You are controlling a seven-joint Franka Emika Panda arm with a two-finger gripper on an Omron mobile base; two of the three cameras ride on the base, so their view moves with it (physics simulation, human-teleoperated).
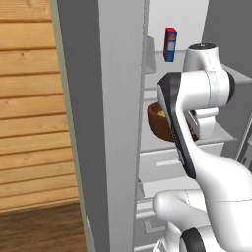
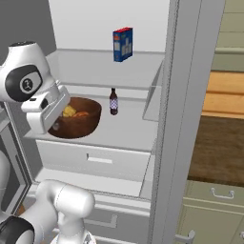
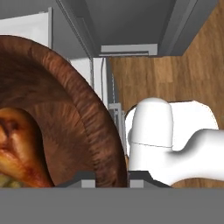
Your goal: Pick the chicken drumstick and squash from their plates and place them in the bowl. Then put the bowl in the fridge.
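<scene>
Bowl [image 2: 76,121] now inside the open fridge [image 2: 109,66], over the middle shelf [image 2: 119,136], with the chicken drumstick [image 3: 19,148] and the squash [image 2: 69,111] lying in it. End effector [image 3: 111,177] closed narrow on the near wall of the bowl, one fingertip inside the rim and one outside, as seen in the hand view. Whether the bottom of the bowl already touches the shelf: not possible to tell from these views.

Step in hand, as judged: setting the bowl down on the shelf and letting go. To do it well:
- Keep the bowl level, so that the food does not roll out.
- Lower slowly until the shelf carries the full weight, and open only then.
- Keep distance from the small dark bottle [image 2: 113,101] standing just beside the bowl, toward the back of the fridge; easy to knock over.
- After opening, lift straight up from the rim first, then pull back out, without dragging the bowl toward the shelf edge.
- Mind the shelf above with the blue box [image 2: 123,44] when rising.
</scene>
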